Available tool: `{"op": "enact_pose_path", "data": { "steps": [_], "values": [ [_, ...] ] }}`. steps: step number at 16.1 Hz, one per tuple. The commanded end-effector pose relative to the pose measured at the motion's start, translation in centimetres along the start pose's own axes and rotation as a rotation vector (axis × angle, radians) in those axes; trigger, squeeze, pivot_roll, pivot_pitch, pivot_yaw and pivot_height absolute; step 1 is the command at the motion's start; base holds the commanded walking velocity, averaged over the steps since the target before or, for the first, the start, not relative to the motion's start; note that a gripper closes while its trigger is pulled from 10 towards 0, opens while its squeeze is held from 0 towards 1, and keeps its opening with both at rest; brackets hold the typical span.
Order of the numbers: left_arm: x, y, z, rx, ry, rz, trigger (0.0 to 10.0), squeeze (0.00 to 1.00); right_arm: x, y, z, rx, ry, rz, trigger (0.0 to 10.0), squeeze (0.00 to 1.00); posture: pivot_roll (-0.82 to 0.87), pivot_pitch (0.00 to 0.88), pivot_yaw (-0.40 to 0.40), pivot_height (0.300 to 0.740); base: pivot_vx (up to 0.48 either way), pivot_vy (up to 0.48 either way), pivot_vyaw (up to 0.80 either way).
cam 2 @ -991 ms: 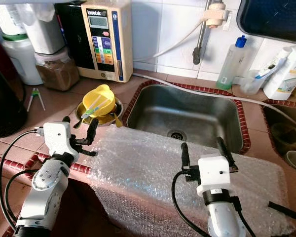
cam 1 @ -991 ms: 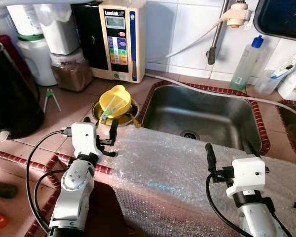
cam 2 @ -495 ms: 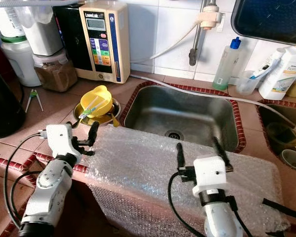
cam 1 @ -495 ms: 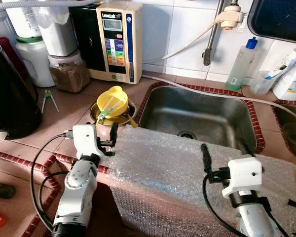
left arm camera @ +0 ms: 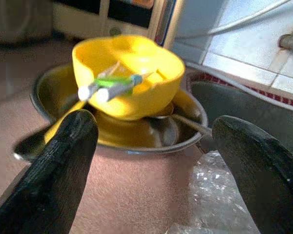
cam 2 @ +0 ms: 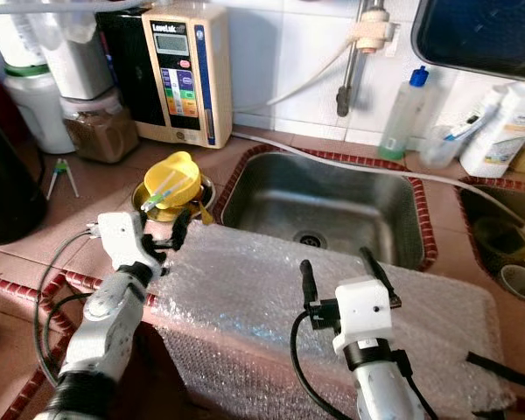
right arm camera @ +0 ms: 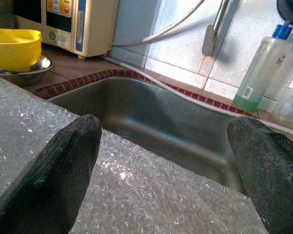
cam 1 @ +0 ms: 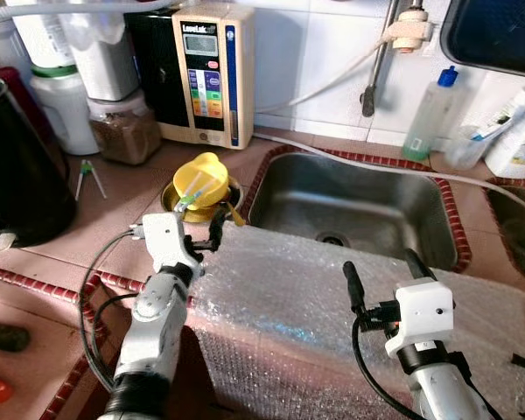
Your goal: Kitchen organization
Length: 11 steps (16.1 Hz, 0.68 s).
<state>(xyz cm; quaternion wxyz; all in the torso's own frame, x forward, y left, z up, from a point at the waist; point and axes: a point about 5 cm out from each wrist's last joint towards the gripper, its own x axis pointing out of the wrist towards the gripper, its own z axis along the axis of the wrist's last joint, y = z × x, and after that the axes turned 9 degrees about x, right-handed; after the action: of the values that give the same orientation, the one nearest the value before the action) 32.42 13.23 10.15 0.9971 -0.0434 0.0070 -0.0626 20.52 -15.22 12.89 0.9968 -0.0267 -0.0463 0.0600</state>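
A yellow plastic bowl (cam 1: 202, 176) holding green-and-white sticks rests tilted in a steel bowl (cam 1: 172, 199) on the tiled counter, left of the steel sink (cam 1: 359, 203). A sheet of bubble wrap (cam 1: 289, 293) covers the counter's front edge. My left gripper (cam 1: 201, 230) is open at the sheet's left corner, just short of the bowls. In the left wrist view the yellow bowl (left arm camera: 128, 73) and the steel bowl (left arm camera: 136, 146) lie straight ahead between the fingers (left arm camera: 58, 165). My right gripper (cam 1: 385, 273) hovers open over the bubble wrap, facing the sink (right arm camera: 151, 122).
A cream water ioniser (cam 1: 206, 70), a jar of brown powder (cam 1: 119, 128) and white containers line the back wall. A black kettle (cam 1: 17, 175) stands far left. A green-handled tool (cam 1: 87, 175) lies on the counter. Soap bottles (cam 1: 433, 109) stand behind the sink.
My left gripper has reached forward and to the right, closer to the yellow bowl. The right gripper has drifted a little left over the bubble wrap. The camera has shifted slightly.
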Motion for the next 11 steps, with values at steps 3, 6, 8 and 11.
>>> {"op": "enact_pose_path", "data": {
  "steps": [3,6,8,11],
  "values": [
    [1.0,0.4,0.3,-0.044,-0.013,0.039,10.0,0.0,-0.1,0.0,0.7,-0.003,-0.02,0.012,10.0,0.0,0.0,0.0,0.024,0.74,0.0,0.0,0.0],
    [1.8,1.0,0.3,-0.093,-0.022,0.082,10.0,0.0,-0.3,0.0,0.8,-0.011,-0.017,0.014,10.0,0.0,-0.02,0.0,0.029,0.74,0.0,0.0,0.0],
    [2.2,1.2,0.7,-0.097,-0.035,0.087,10.0,0.0,-0.6,0.0,0.8,-0.019,-0.012,0.017,10.0,0.0,-0.03,0.0,0.03,0.74,0.0,0.0,0.0],
    [2.5,2.2,0.7,-0.132,-0.031,0.144,10.0,0.0,-0.7,0.0,0.9,-0.024,-0.01,0.019,10.0,0.0,-0.04,0.0,0.031,0.74,0.0,0.0,0.0]
  ]
}}
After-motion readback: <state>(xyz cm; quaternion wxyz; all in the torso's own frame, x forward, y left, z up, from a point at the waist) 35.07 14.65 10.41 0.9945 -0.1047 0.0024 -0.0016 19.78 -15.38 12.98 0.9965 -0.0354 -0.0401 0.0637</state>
